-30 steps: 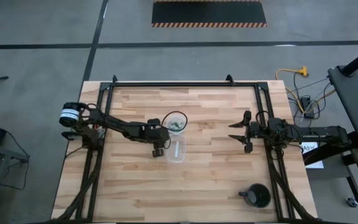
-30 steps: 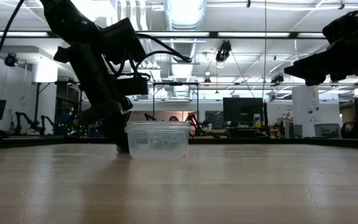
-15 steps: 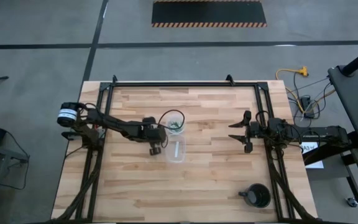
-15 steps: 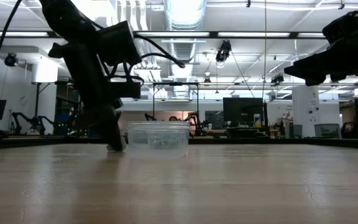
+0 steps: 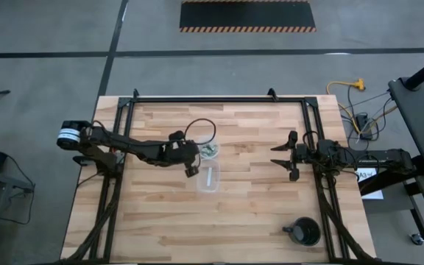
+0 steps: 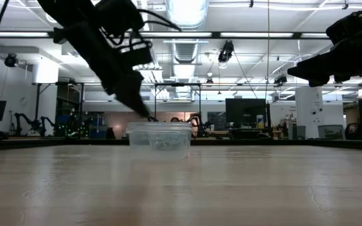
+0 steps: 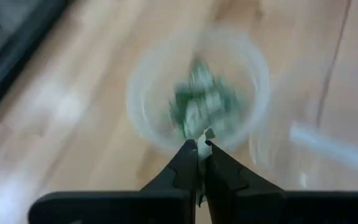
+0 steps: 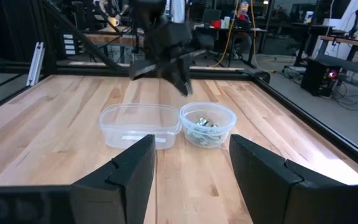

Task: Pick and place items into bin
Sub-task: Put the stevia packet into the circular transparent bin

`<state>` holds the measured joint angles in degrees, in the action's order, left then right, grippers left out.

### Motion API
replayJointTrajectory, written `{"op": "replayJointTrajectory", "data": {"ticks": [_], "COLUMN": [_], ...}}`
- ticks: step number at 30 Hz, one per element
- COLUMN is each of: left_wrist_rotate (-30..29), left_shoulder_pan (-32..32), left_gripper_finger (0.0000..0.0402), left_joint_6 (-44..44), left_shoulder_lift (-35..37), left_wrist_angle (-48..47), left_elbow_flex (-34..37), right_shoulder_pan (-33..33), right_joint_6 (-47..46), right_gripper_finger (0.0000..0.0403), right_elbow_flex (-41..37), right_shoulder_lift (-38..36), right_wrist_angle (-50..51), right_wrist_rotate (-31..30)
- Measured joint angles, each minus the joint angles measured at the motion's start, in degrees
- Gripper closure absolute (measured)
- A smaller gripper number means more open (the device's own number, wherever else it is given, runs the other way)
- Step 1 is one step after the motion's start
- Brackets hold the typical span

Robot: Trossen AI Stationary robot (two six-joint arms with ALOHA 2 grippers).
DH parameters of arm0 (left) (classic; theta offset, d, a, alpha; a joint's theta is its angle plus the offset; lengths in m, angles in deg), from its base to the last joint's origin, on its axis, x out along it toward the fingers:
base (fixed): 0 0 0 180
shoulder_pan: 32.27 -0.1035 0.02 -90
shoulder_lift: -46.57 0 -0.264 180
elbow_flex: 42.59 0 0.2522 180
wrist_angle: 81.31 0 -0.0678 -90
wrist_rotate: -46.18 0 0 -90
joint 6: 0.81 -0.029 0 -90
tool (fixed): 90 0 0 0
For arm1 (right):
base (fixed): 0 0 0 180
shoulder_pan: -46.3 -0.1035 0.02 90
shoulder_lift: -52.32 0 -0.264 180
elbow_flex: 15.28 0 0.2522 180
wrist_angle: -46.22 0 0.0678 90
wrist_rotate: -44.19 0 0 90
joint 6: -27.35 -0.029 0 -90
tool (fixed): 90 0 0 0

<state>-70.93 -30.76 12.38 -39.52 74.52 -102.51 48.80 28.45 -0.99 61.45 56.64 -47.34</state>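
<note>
The left wrist view is smeared, so the bin (image 7: 199,93) is a pale ring there with a green-and-whitish clump of items (image 7: 202,109) in it, and single bits can't be counted. From the right wrist view it's clearer: the small round clear bin (image 8: 207,124) sits on the desk (image 8: 55,118) touching the end of a clear rectangular container (image 8: 140,124), and the items (image 8: 205,129) lie heaped on its floor. The rectangular container has a white strip (image 8: 137,137) lying flat inside.

Left end effector (image 7: 199,149) hangs over the bin's rim, fingers clenched together with a tiny pale bit (image 7: 209,133) at the tips; I can't tell if it's actually pinched or just lies behind them. In the high view the left end effector (image 5: 191,157) is just beside the bin (image 5: 210,149), on the side toward the left arm.

Right end effector (image 5: 283,156) waits well apart near the desk's right edge, fingers partly open and released. A black round cup with a handle (image 5: 303,232) sits near the front right corner; what's inside it can't be made out.

In the low view the bin and the rectangular container overlap into one clear shape.
</note>
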Motion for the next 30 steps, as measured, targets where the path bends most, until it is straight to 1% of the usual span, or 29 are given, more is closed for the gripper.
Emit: {"op": "replayJointTrajectory", "data": {"ticks": [3, 7, 9, 14, 18, 30], "left_wrist_rotate": [-1.9, -1.9, -2.1, -4.0, -4.7, -4.6], "left_shoulder_pan": [0.1, 0.1, 0.2, 0.5, 0.7, 0.7], "left_gripper_finger": [0.0401, 0.0401, 0.0401, 0.0401, 0.0401, 0.0401], "left_joint_6": [0.0, 0.1, 0.0, 0.0, 0.0, -0.1], "left_shoulder_lift": [0.1, -0.8, -1.9, -4.8, -6.3, -6.2], "left_wrist_angle": [5.5, 12.3, 14.8, 24.6, 26.7, 26.3], "left_elbow_flex": [0.3, 0.6, 0.8, 1.4, 1.2, 1.3], "right_shoulder_pan": [0.0, 0.0, 0.0, 0.0, 0.0, 0.0], "right_joint_6": [0.0, 0.0, 0.0, 0.0, 0.0, 0.0], "right_gripper_finger": [0.0206, 0.0206, 0.0207, 0.0207, 0.0206, 0.0207], "right_elbow_flex": [0.0, 0.0, 0.0, 0.0, 0.0, 0.0], "right_shoulder_lift": [0.1, 0.0, 0.0, 0.0, 0.0, 0.0], "right_wrist_angle": [0.0, 0.0, 0.1, 0.1, 0.1, 0.1], "right_wrist_rotate": [-0.1, -0.1, 0.0, 0.0, 0.0, 0.0]}}
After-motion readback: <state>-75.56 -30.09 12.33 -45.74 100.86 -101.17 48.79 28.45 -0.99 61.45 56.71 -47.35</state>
